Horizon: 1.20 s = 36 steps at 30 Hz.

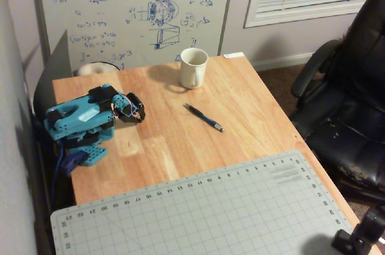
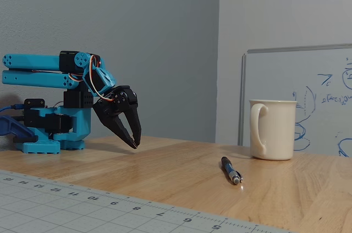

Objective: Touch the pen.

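Here, a teal SO-100 arm (image 2: 49,79) is sitting folded at the left side of a wooden table (image 1: 252,116) in the overhead view, its black gripper (image 2: 133,144) pointing down with the tips hovering just above the tabletop. The two fingers (image 2: 118,126) are lying close together, tips nearly meeting, and are gripping nothing. The pen (image 1: 203,117) is lying flat on the bare wood, well apart from the fingers, off to their right in both views. A white mug (image 1: 194,67) is standing upright beyond the pen, near the whiteboard (image 1: 132,8). A grey cutting mat (image 1: 210,213) is covering the table's near end.
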Available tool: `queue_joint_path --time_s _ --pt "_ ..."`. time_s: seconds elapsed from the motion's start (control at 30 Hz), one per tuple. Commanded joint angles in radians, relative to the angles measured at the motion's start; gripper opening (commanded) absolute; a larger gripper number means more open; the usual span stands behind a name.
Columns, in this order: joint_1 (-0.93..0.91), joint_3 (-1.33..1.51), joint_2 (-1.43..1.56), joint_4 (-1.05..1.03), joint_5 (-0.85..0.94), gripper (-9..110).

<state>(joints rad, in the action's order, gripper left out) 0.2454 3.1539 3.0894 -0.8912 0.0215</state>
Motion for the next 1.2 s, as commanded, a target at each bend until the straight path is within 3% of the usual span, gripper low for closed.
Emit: queue_joint_path --time_s 0.0,1.17 --pt "-0.161 -0.017 0.259 -0.264 0.003 1" --pt "-0.169 -0.057 0.267 -0.247 0.003 1"
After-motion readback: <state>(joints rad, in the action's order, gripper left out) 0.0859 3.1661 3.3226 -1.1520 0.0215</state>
